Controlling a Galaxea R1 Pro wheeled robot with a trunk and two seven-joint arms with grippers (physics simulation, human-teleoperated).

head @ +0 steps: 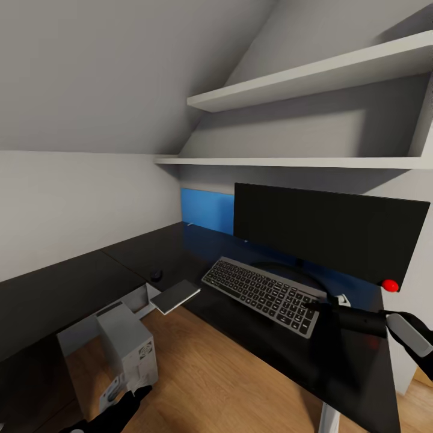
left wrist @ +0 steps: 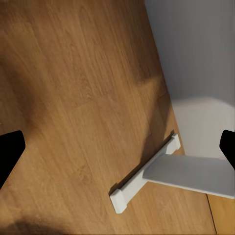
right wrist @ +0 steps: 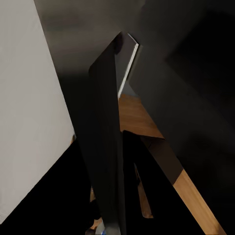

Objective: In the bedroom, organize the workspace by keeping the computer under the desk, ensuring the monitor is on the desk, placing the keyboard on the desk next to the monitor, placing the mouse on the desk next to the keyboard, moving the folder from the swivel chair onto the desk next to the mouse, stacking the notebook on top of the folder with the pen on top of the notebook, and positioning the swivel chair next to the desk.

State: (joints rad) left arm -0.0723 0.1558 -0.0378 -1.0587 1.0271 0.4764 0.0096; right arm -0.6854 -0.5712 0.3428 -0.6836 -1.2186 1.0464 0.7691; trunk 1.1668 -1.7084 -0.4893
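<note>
Under the sloped bedroom ceiling, the right gripper holds our keyboard [head: 263, 293] by its near end above the black desk. Beyond stands the monitor [head: 328, 231]. The left gripper [left wrist: 117, 152] hangs released near the computer [head: 127, 349]. Judging by this, keyboard placement is in hand; next we would square it beside the monitor.

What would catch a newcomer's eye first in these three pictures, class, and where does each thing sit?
The large thin black flat monitor stands at the back of the glossy black corner desk, a red dot at its lower corner. In front of it, held up over the desk, is the slim dark grey keyboard with pale lettering, with the right gripper at its near end. Below, the boxy pale grey-white computer tower stands on the wooden floor.
</note>
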